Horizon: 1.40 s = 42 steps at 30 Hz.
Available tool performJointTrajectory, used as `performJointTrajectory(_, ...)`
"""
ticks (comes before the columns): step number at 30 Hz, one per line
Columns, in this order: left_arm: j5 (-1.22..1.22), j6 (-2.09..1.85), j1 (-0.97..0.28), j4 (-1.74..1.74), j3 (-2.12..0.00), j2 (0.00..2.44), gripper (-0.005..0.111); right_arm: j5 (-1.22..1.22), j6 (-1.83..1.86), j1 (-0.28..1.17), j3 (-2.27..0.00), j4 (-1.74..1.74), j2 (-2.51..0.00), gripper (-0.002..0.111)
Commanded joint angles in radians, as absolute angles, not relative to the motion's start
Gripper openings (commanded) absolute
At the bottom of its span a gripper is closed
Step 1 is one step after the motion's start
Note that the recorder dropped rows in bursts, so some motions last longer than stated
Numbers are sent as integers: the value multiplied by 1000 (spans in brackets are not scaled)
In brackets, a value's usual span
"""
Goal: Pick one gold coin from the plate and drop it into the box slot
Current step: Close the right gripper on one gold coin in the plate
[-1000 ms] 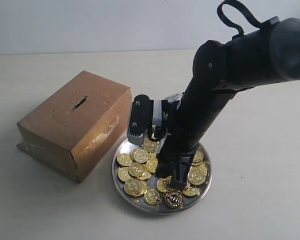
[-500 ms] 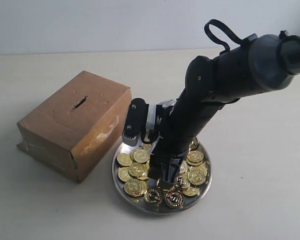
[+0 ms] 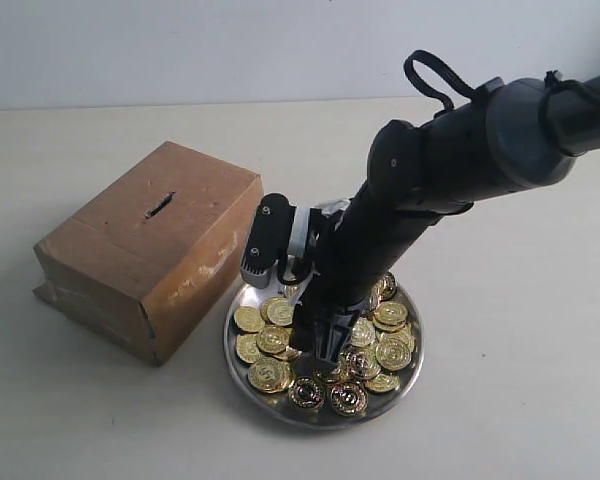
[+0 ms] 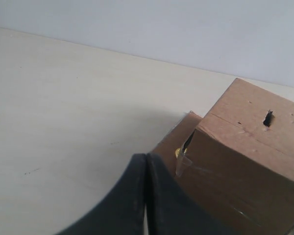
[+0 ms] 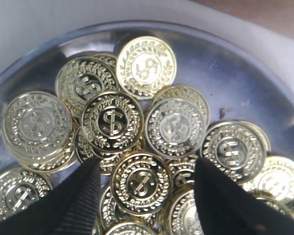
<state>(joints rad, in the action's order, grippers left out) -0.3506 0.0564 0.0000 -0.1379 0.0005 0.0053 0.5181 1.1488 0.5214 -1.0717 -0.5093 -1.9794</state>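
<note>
One coin (image 5: 141, 182) between spread gripper (image 5: 147, 165).

Pale beige table (image 3: 100, 420), brown cardboard box (image 3: 150, 260) on it, silver plate (image 3: 254, 394) just beside, perhaps touching.

Soft, even light — only faint shadows on the table (image 3: 100, 420) beside the box (image 3: 150, 250). In the right wrist view the coins (image 5: 142, 183) glint sharply; the plate (image 5: 235, 61) blurs at its rim.

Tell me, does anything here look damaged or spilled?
The box looks battered: scuffed cardboard, and in the left wrist view a tape strip peels loose beside a gaping seam. The coins lie heaped inside the plate, save one showing in the box's seam; none visibly spilled.
</note>
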Motion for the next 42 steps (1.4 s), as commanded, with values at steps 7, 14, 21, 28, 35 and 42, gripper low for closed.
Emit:
performJointTrajectory(7, -348, 56, 0, -142, 0, 0, 0, 509, 1160, 523, -1077, -522, -1995, 54)
performJointTrajectory(14, -348, 56, 0, -142, 0, 0, 0, 526, 1160, 523, -1077, -522, -2008, 54)
performJointTrajectory(21, -348, 56, 0, -142, 0, 0, 0, 524, 1160, 523, -1077, -523, -2021, 45)
performJointTrajectory(28, -348, 56, 0, -142, 0, 0, 0, 527, 1160, 523, -1077, -523, -2021, 30)
performJointTrajectory(35, -348, 56, 0, -142, 0, 0, 0, 527, 1160, 523, -1077, -523, -2018, 15)
performJointTrajectory(42, -348, 56, 0, -142, 0, 0, 0, 565, 1160, 523, -1077, -523, -1941, 15)
